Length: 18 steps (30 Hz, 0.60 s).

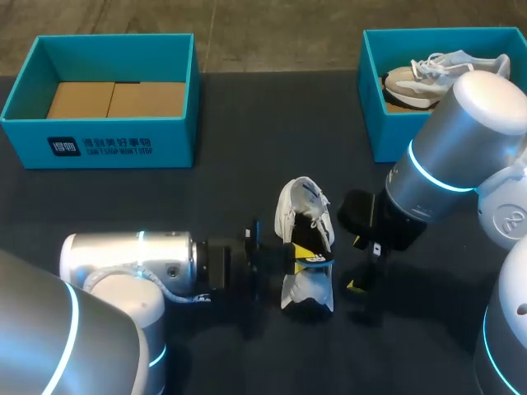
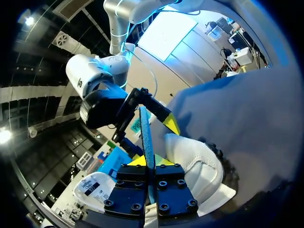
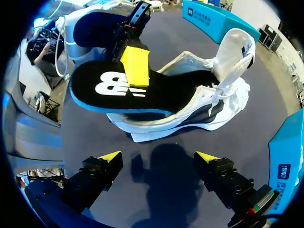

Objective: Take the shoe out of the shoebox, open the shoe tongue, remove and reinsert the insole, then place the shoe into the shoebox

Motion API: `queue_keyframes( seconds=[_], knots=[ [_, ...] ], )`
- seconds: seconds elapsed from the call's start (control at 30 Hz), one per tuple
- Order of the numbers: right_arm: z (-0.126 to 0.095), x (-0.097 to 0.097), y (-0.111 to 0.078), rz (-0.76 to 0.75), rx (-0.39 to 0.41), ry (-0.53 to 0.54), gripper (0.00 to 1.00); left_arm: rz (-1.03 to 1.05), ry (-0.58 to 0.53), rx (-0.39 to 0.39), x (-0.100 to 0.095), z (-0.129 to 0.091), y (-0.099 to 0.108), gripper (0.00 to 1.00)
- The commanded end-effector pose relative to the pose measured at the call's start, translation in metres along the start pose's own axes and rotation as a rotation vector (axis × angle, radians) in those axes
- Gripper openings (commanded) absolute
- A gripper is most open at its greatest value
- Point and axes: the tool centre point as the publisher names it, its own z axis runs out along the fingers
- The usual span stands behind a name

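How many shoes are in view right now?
2. One white shoe lies on the table near its middle; another shoe sits in the right-hand shoebox. The right arm may hide more there.

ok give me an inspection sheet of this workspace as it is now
surface: dark table
job's things: white shoe upright mid-table, tongue open; black insole partly out of it; left shoebox and right shoebox at the far side
clutter: second shoe in the right shoebox; cardboard in the left shoebox
pincers: left pincer shut on the insole; right pincer open, above the table beside the shoe
cables: light cable looped behind the left pincer
surroundings: concrete floor, equipment and a person beyond the table
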Motion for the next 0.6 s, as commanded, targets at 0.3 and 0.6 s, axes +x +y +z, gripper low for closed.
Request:
queue_keyframes(
  seconds=[0.3,0.6],
  knots=[
    [0.001,0.001,0.000,0.001,0.001,-0.002,1.00,-0.023,0.010,-0.062,-0.002,0.009,0.029,0.00],
    [0.001,0.001,0.000,0.001,0.001,-0.002,1.00,-0.039,0.011,-0.069,-0.005,0.008,0.033,0.00]
  ],
)
